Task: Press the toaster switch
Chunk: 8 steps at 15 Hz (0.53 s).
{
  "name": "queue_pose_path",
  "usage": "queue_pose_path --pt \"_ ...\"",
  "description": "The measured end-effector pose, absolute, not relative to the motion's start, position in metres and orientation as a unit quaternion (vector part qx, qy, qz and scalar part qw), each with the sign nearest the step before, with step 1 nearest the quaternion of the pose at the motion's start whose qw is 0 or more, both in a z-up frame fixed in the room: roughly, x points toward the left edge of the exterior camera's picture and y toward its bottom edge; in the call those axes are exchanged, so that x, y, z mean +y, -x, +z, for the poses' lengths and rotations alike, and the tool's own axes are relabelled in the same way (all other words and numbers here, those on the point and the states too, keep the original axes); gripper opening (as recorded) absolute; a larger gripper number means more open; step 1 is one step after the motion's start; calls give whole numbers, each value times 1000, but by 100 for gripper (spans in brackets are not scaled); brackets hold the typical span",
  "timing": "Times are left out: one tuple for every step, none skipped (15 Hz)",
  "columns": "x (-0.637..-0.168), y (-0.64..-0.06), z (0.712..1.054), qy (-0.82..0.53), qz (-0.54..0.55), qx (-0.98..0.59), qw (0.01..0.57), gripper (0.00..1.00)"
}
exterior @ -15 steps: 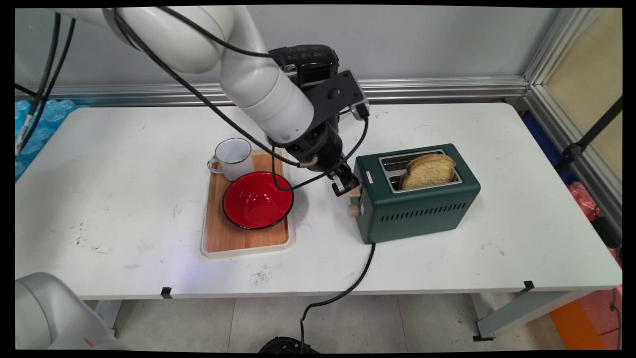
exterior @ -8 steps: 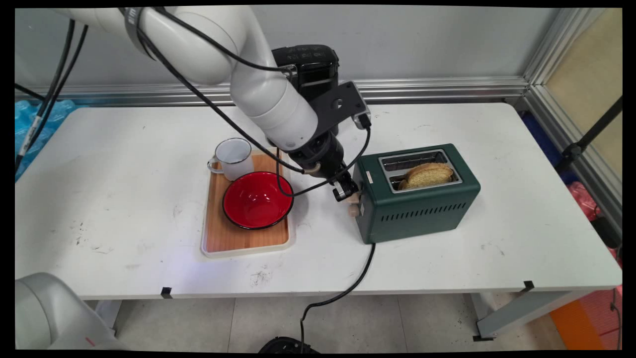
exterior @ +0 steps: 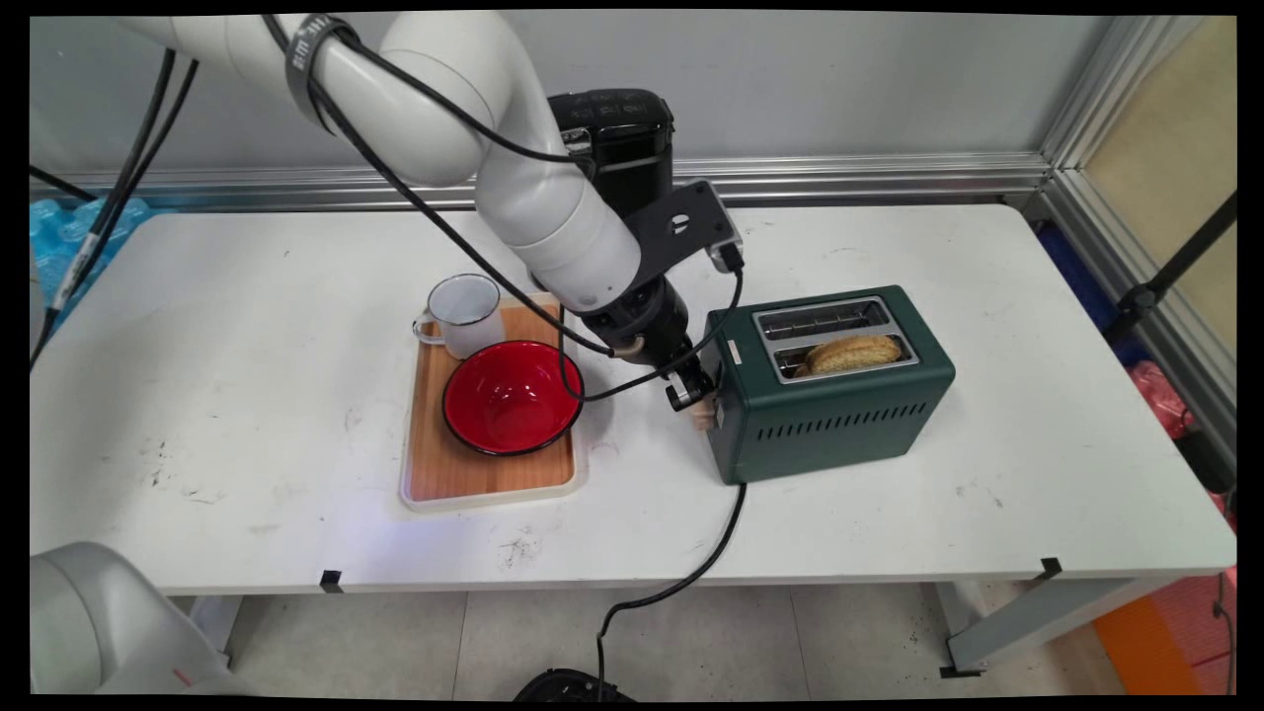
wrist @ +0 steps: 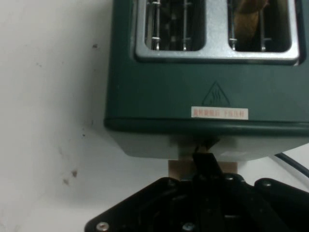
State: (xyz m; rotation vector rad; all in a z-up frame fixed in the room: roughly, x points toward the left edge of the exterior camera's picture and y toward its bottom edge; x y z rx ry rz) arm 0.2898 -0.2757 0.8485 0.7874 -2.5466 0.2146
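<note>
White tabletop (exterior: 889, 513) is seen below a grey wall with a metal rail. At the centre right a green toaster (exterior: 839, 405) is stood, its black cord (exterior: 691, 573) trailing off the near edge toward six o'clock. A slice of toast (exterior: 854, 353) is sunk low in the nearer slot, while the farther slot is seen bare. The gripper (exterior: 688, 392) is pressed against the toaster's left end, at nine o'clock of it, on the tan lever (wrist: 179, 169); in the hand view its fingers (wrist: 205, 162) are closed together on top of that lever. At nine o'clock of the gripper a wooden tray (exterior: 434, 474) is laid, on which a red bowl (exterior: 512, 397) and a white mug (exterior: 464, 314) are set, touching each other.
</note>
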Motion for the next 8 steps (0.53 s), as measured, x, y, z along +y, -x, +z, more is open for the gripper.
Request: queue_pose_path --pt "-276 -290 847 -287 77 -927 231 0" --pt "-277 -290 846 -287 77 -927 230 0" --pt "-277 -290 845 -287 76 -927 229 0" --pt "-277 -290 844 -287 75 -927 229 0" --pt "-277 -290 843 -286 75 -927 228 0" --pt "-277 -290 843 -286 75 -928 228 0" --pt "-278 -290 843 -286 74 -928 228 0" --pt "-277 -291 843 -286 74 -928 228 0"
